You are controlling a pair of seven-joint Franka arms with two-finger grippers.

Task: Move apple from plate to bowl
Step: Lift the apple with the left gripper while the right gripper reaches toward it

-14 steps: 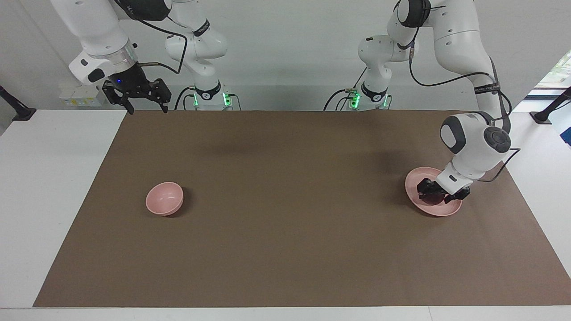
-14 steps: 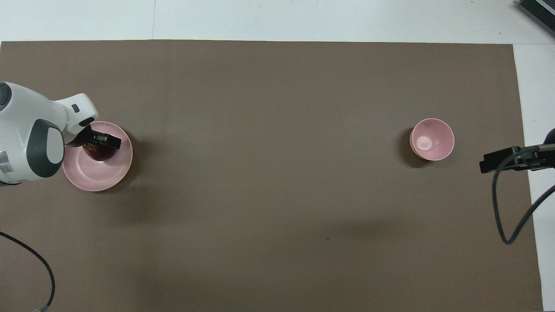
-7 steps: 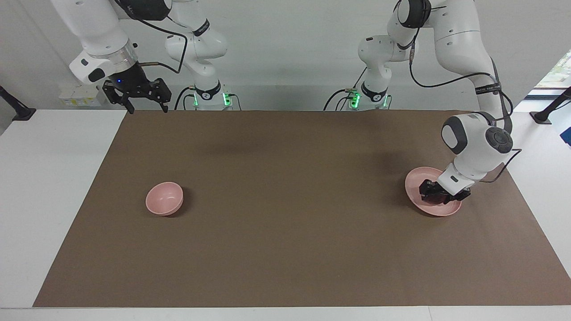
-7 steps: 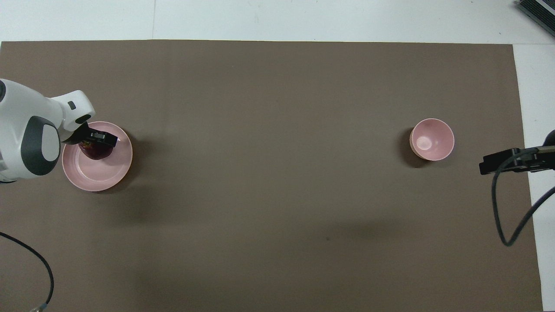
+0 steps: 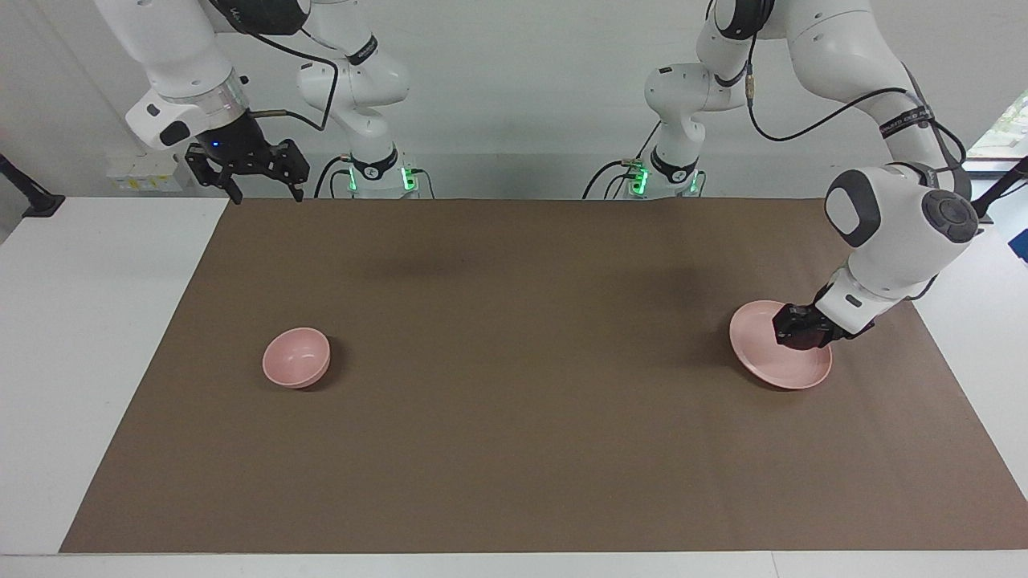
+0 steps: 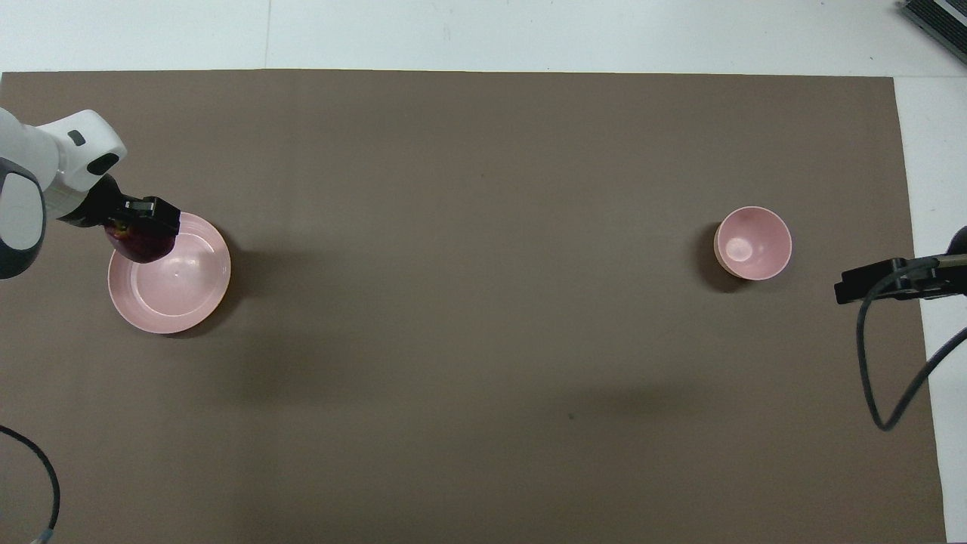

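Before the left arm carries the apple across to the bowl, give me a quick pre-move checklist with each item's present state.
1. left gripper shut on the apple: ok.
2. Apple lifted off the plate: ok; it hangs over the rim.
3. bowl upright and empty: ok.
4. Brown mat between plate and bowl bare: ok.
5. right gripper waits, open, above the table's edge at its own end: ok.
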